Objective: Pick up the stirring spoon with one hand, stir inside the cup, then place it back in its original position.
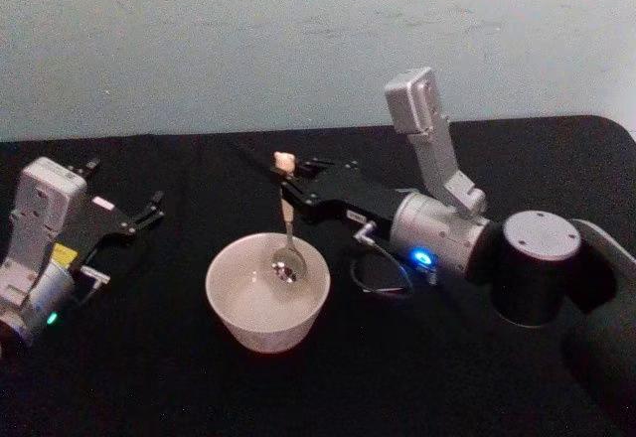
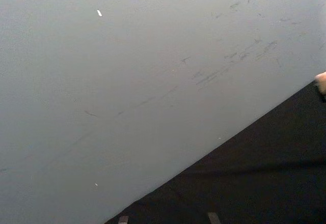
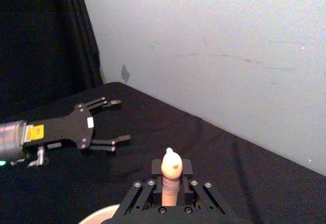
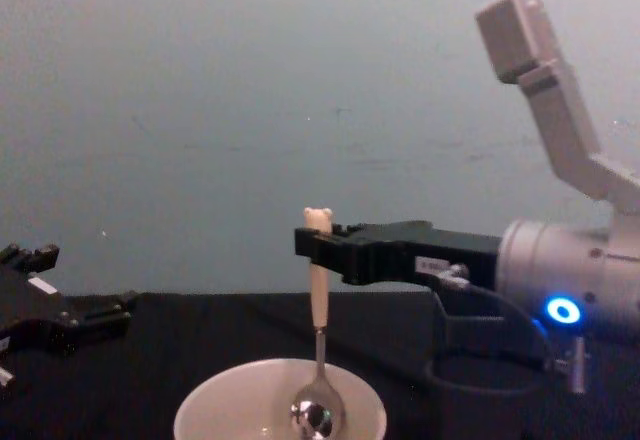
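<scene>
The right pincer [image 1: 285, 181] grips the stirring spoon [image 1: 287, 226] by its peach handle. The spoon is upright, its bowl down inside the cup [image 1: 260, 330], clear of the rim. The left pincer [image 1: 124, 187] sits well apart at the left, fingers spread wide. Bare black surface [image 1: 149, 377] surrounds the cup.

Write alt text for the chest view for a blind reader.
The black right gripper, shut on the peach bear-topped handle of a slim metal stirring spoon, holds it upright with its bowl inside a wide cream-white round cup. The black left gripper rests open at the left edge.
</scene>
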Available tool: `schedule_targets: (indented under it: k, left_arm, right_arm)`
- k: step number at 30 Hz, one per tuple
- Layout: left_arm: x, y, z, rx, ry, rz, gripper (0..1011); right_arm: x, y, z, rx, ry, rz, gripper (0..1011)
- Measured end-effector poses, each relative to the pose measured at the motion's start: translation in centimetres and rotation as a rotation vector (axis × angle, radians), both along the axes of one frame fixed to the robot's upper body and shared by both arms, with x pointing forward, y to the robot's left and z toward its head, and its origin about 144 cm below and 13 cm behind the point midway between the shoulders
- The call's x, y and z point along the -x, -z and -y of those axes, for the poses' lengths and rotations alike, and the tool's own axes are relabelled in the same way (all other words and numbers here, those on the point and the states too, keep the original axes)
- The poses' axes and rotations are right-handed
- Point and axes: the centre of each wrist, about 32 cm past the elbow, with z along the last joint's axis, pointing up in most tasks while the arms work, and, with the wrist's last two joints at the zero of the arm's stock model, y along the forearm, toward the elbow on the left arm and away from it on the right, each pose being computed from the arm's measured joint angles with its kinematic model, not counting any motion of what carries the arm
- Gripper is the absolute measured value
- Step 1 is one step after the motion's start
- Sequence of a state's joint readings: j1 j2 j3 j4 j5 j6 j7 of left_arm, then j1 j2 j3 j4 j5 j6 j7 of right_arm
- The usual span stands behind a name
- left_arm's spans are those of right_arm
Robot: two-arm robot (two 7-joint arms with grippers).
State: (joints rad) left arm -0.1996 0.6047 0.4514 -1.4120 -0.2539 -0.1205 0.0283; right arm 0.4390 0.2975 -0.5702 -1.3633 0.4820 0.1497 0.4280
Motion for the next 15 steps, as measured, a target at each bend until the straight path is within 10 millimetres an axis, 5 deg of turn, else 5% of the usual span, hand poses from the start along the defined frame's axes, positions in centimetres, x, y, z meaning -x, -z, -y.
schedule_targets:
  k: [15]
  left_arm:
    - [0.0,0.0,0.0,0.000,0.000,0.000,1002]
  right_arm:
    - [3.6,-0.6,2.8,-0.007,-0.117,-0.028,215]
